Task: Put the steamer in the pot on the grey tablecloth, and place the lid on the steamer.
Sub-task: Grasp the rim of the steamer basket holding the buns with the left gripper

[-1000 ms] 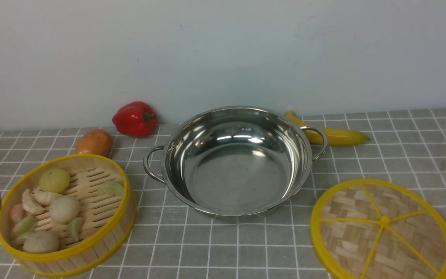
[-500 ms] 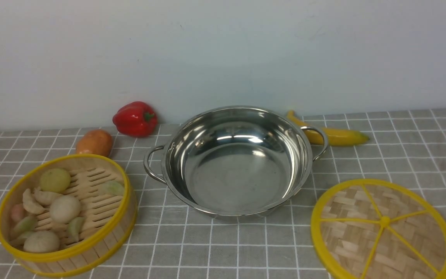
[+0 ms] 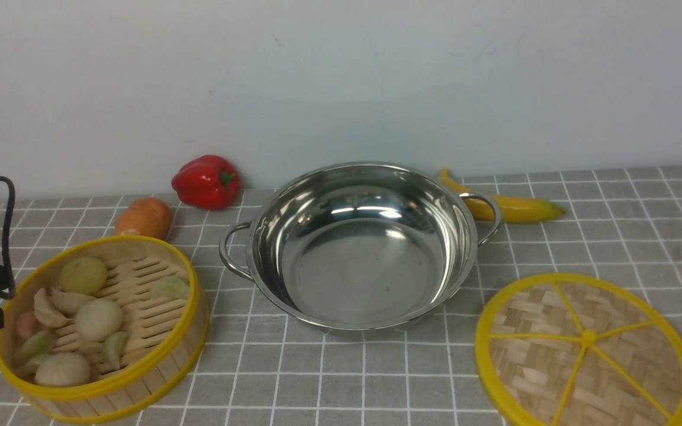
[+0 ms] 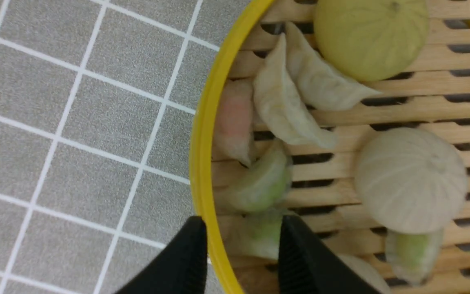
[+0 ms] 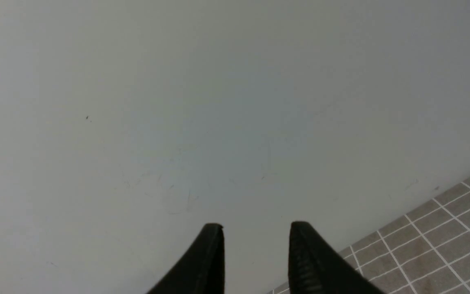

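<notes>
- The left gripper is spread, with one finger outside the steamer and one inside. The basket's edge runs between them, not yet pinched.
- The steamer sits on the grey tablecloth at the robot's left, beside the empty pot, so the carry should go rightward.
- The right gripper hangs spread and empty, facing the back wall. The lid lies on that arm's side.
</notes>
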